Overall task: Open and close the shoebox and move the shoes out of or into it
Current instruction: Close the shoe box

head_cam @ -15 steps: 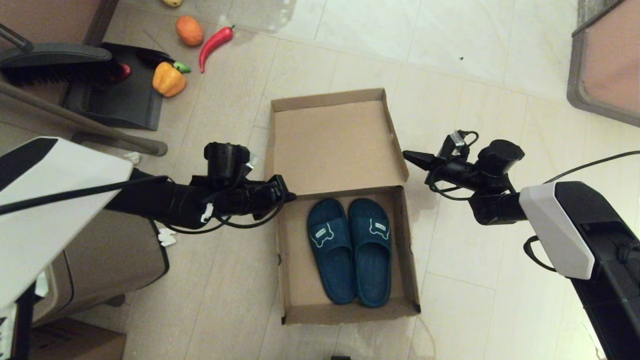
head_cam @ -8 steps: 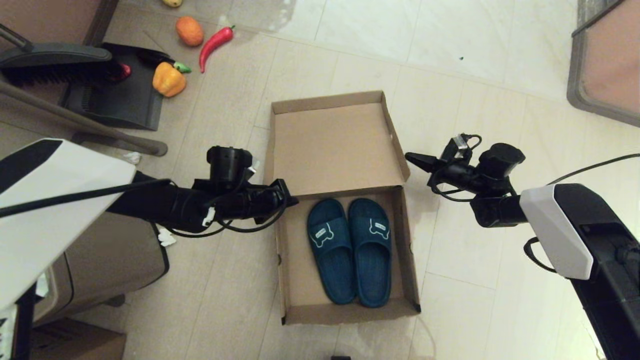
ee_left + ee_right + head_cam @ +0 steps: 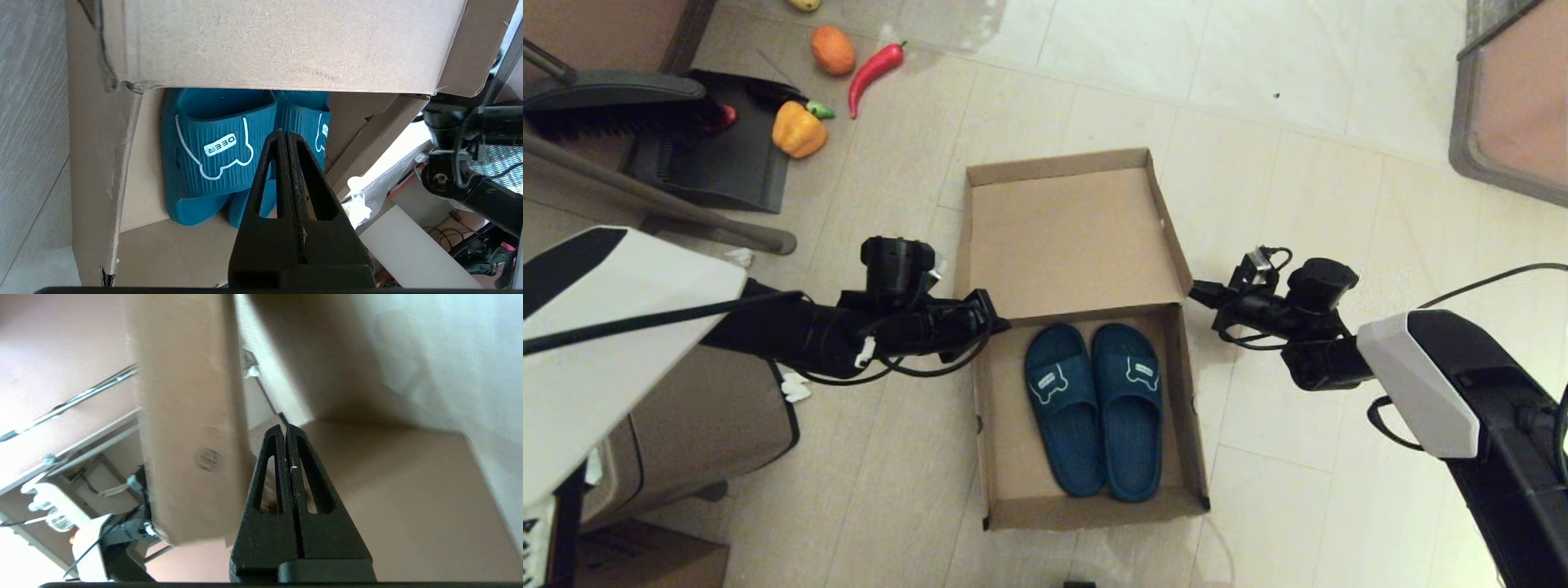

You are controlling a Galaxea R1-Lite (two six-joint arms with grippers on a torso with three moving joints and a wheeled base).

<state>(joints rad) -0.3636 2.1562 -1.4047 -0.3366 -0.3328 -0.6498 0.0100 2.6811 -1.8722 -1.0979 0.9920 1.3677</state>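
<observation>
Right then, the shoebox (image 3: 1082, 482) sat on the floor (image 3: 1298, 163) w/ its lid (image 3: 1070, 237) swung open on the far side, long axis running away from the robot. The shoes (image 3: 1093, 408) lay inside the base, side by side & touching, pushed toward the right wall, long axes parallel to the box, straps w/ the bear patches at the far end nearest the lid hinge. Left claw (image 3: 999, 324) was at the box's left wall by the hinge corner, fingers pressed together, holding nothing. Right claw (image 3: 1197, 289) was at the lid's right-hand near corner, also pinched closed & empty. Veg (image 3: 799, 129) lay on the floor far left, well apart from the box.
</observation>
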